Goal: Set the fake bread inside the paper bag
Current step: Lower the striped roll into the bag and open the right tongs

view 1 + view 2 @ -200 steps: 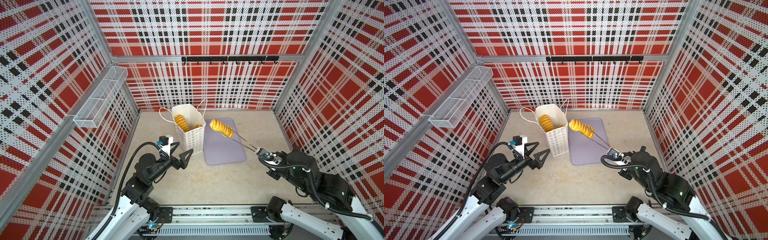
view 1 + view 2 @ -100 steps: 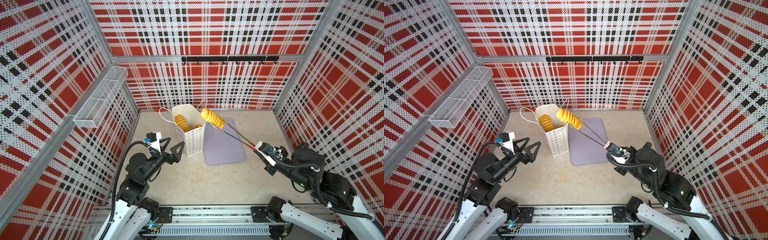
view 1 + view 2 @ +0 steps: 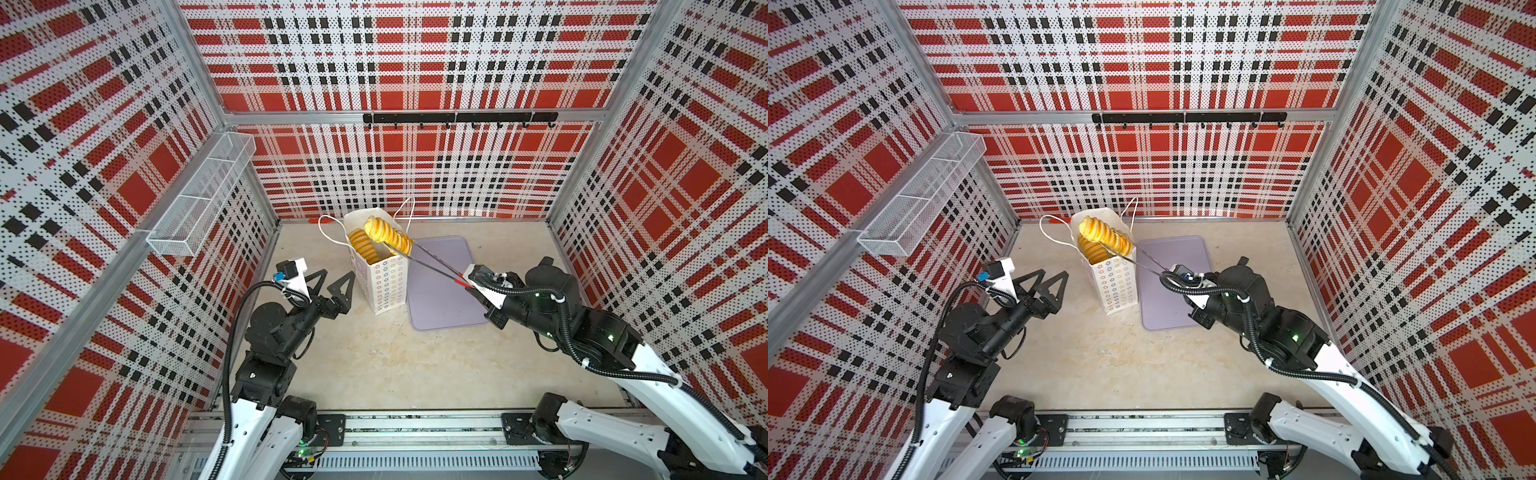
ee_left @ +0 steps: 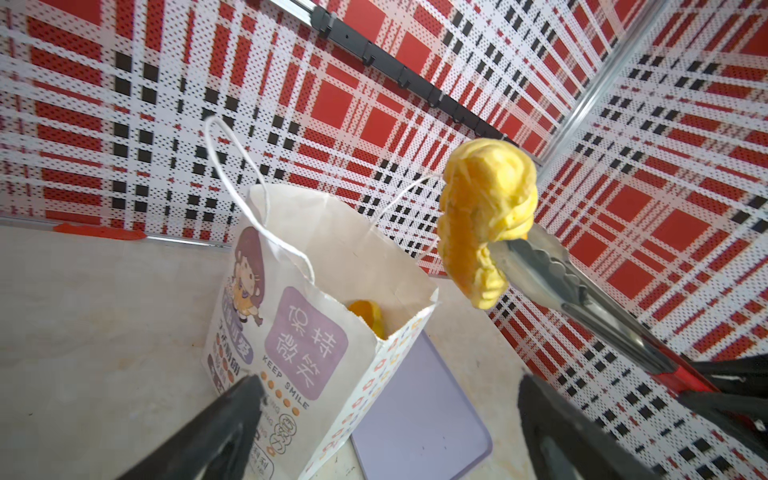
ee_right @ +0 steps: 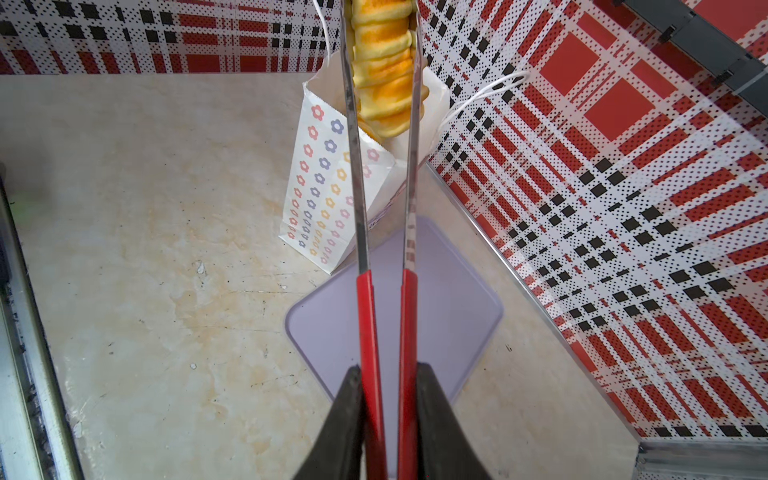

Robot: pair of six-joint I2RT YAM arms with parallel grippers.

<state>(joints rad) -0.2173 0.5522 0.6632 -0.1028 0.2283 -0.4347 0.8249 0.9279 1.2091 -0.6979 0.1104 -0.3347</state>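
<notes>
Two pieces of fake bread show: a ridged loaf (image 3: 388,237) pinched at the tips of the tongs (image 3: 432,262) and held above the open mouth of the paper bag (image 3: 384,282), and a second loaf (image 3: 362,249) standing inside it. From the left wrist, the bag's front shows a cartoon girl (image 4: 248,278), a lilac panel (image 4: 307,336) with the characters 保持微笑, and beneath it the words KEEP SMILE. Smaller print lower down is too blurred to read. The right gripper (image 5: 384,370) is clamped on the tongs' red handles. Its arm reaches in high from 4 o'clock of the bag, over the lilac tray (image 3: 444,307), which lies at 3 o'clock just beside the bag. The left gripper (image 3: 336,279) is spread wide and holds nothing. It is close by at 9 o'clock of the bag, forearm raised, fingers pointing towards 1 o'clock.
</notes>
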